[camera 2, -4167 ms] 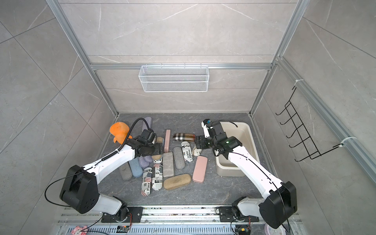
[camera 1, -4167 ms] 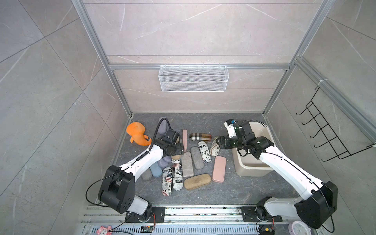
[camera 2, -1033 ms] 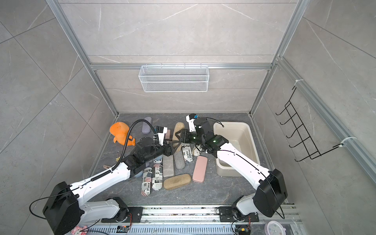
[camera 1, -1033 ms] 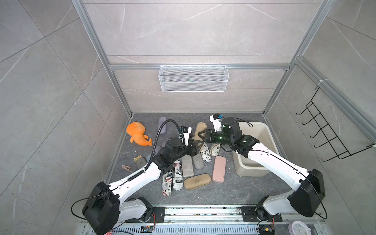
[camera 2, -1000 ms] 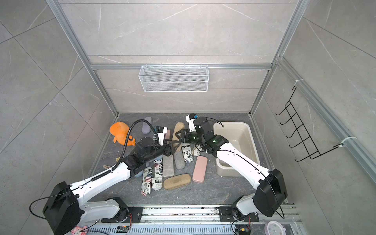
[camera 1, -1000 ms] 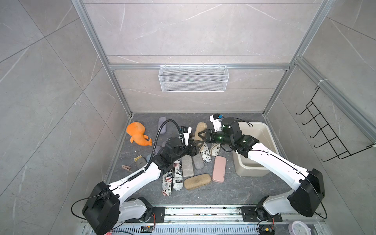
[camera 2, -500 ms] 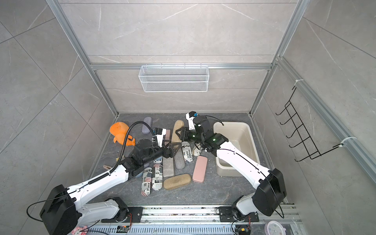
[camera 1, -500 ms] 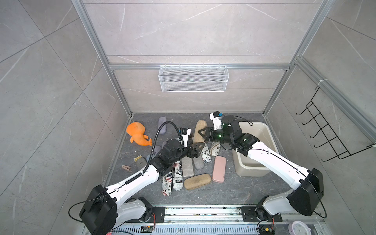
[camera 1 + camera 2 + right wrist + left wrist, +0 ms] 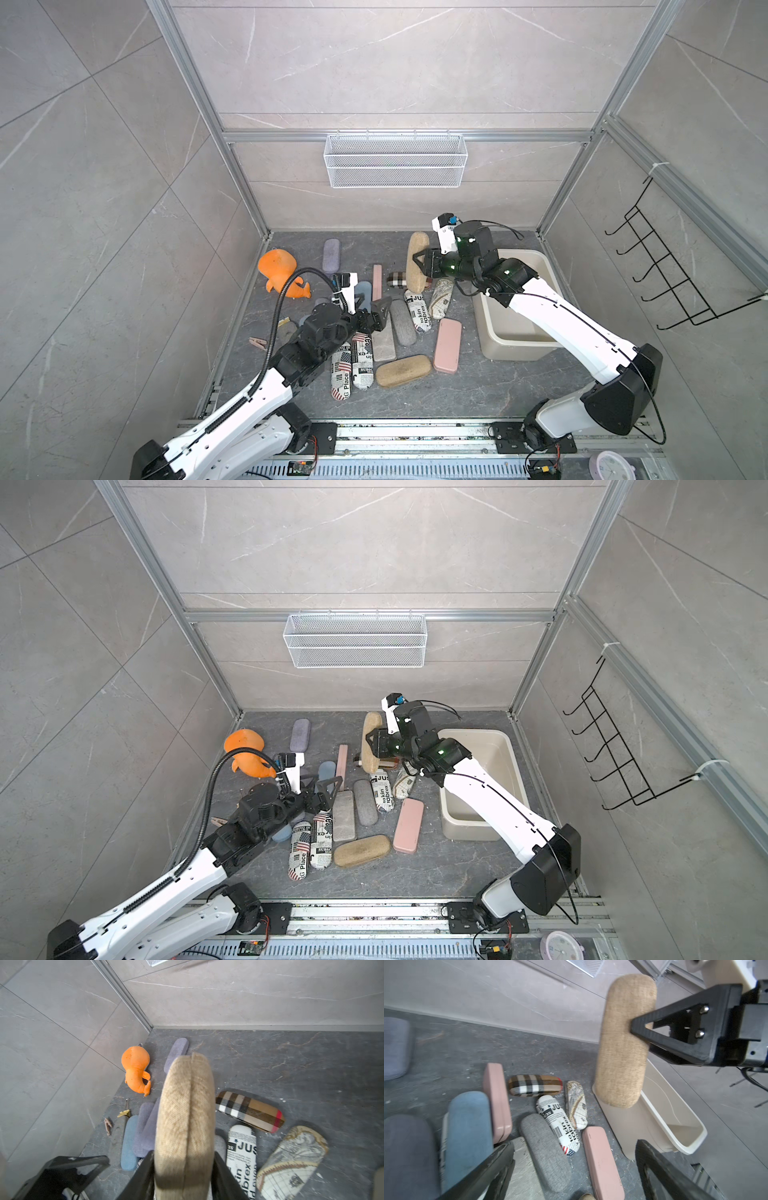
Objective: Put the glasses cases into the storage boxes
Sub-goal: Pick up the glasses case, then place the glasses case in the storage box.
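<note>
While hanging above the floor (image 9: 457, 388), clamping a tan glasses case (image 9: 416, 243) across its middle with the right gripper (image 9: 423, 266), just at 9 o'clock of the beige storage box (image 9: 511, 353); holding the left gripper (image 9: 372, 308) wide apart and empty at 7 o'clock, over grey cases (image 9: 402, 324).

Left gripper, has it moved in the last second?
Yes. The left gripper has drawn back, away from the tub, leaving the tan case in the right gripper.
</note>
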Motion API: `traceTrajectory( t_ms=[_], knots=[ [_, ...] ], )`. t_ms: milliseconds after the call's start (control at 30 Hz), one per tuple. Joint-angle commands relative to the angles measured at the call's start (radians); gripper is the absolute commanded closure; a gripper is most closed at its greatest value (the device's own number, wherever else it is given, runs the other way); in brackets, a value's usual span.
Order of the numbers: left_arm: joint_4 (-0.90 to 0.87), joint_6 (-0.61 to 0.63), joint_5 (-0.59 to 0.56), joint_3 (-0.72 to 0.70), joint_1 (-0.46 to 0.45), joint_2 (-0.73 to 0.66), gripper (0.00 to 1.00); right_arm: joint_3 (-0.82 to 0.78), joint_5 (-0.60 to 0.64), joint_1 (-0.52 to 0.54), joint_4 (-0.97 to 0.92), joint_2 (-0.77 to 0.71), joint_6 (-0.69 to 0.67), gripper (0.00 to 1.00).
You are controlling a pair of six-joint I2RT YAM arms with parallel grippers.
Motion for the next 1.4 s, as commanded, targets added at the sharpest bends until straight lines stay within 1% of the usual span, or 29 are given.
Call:
traceTrajectory(
  t_ms=[0,67,133,333,400,500,700,800,900,1000,1133,1267,1367],
  knots=[
    [-0.106,-0.057,-0.182,-0.043,-0.001,-0.079,0.07,0.041,0.048,-0.042,-0.077,-0.039,-0.066,0.58],
    [-0.121,-0.066,-0.221,-0.059,-0.002,-0.116,0.06,0.043,0.059,-0.070,-0.106,-0.060,-0.083,0.58],
    [-0.132,-0.067,-0.236,-0.067,-0.002,-0.138,0.06,0.044,0.074,-0.100,-0.144,-0.078,-0.102,0.58],
    [-0.168,-0.078,-0.233,-0.075,-0.001,-0.141,0.06,0.029,0.136,-0.225,-0.255,-0.146,-0.158,0.58],
    [-0.151,-0.086,-0.230,-0.091,-0.001,-0.139,0.06,0.018,0.191,-0.250,-0.288,-0.171,-0.170,0.58],
    [-0.106,-0.082,-0.219,-0.105,-0.002,-0.125,0.05,-0.011,0.276,-0.283,-0.321,-0.195,-0.193,0.57],
    [-0.101,-0.064,-0.184,-0.058,-0.001,-0.043,0.05,-0.057,0.364,-0.347,-0.347,-0.174,-0.248,0.57],
    [-0.100,-0.064,-0.174,-0.048,-0.002,-0.017,0.05,-0.055,0.366,-0.381,-0.365,-0.120,-0.277,0.57],
    [-0.080,-0.065,-0.174,-0.051,0.000,-0.005,0.05,-0.069,0.366,-0.390,-0.363,-0.056,-0.288,0.56],
    [-0.080,-0.058,-0.172,-0.043,-0.001,0.007,0.05,-0.096,0.307,-0.402,-0.354,0.000,-0.273,0.56],
    [-0.091,-0.054,-0.171,-0.032,0.000,0.020,0.05,-0.136,0.298,-0.409,-0.328,0.042,-0.263,0.55],
    [-0.089,-0.056,-0.170,-0.029,0.000,0.033,0.04,-0.161,0.256,-0.415,-0.303,0.086,-0.250,0.55],
    [-0.078,-0.061,-0.164,-0.034,0.000,0.040,0.05,-0.188,0.262,-0.421,-0.270,0.102,-0.244,0.55]
  ],
)
